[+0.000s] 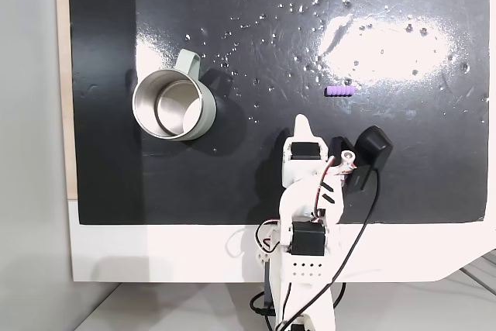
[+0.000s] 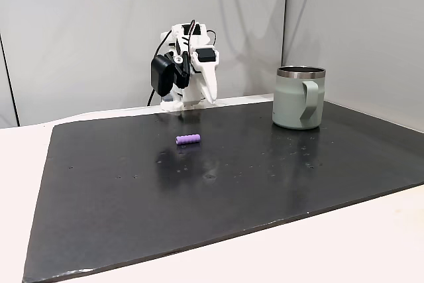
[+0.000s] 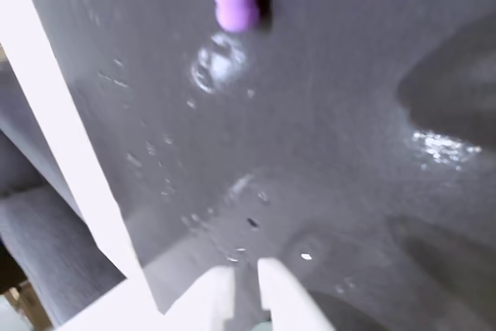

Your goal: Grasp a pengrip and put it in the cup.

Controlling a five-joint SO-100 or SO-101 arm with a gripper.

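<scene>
A tiny purple ribbed pengrip [image 1: 339, 91] lies on its side on a shiny black mat [image 2: 265, 177] covering the white bench [image 1: 194, 253]. The grey-green cup [image 1: 172, 104] with a steel interior stands upright well apart from it, handle outward. The white arm's fingers [image 3: 267, 288] are closed and empty, near the pengrip with bare mat between.

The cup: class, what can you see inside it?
In the top-down fixed view the cup shows bare shiny steel walls and bottom, nothing in it. The pengrip lies on the mat. The near inner wall is hidden by the rim.
</scene>
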